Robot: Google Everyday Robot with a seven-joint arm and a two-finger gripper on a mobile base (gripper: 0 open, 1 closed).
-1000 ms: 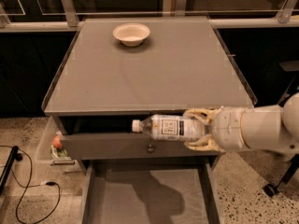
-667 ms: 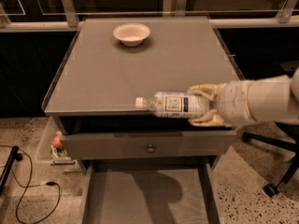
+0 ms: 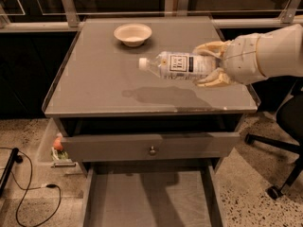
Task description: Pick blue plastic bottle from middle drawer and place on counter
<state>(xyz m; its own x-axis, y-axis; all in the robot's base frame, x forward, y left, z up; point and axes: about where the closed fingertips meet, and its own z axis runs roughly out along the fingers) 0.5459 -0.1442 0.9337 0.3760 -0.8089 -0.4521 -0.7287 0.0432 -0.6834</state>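
My gripper (image 3: 210, 63) is shut on the blue plastic bottle (image 3: 177, 65), a pale translucent bottle with a white cap and a white label. It holds the bottle on its side in the air above the counter (image 3: 94, 79), cap pointing left; the bottle's shadow falls on the counter below it. The arm comes in from the right. The middle drawer (image 3: 147, 202) is pulled out at the bottom of the view, and its flat grey floor is bare.
A white bowl (image 3: 133, 34) stands at the back of the counter. The upper drawer front with a round metal knob (image 3: 152, 150) is slightly open. A black cable (image 3: 28, 193) lies on the floor at left, and a chair base (image 3: 279, 169) stands at right.
My gripper has lifted the bottle from in front of the upper drawer up and back, so that it now hangs over the counter.
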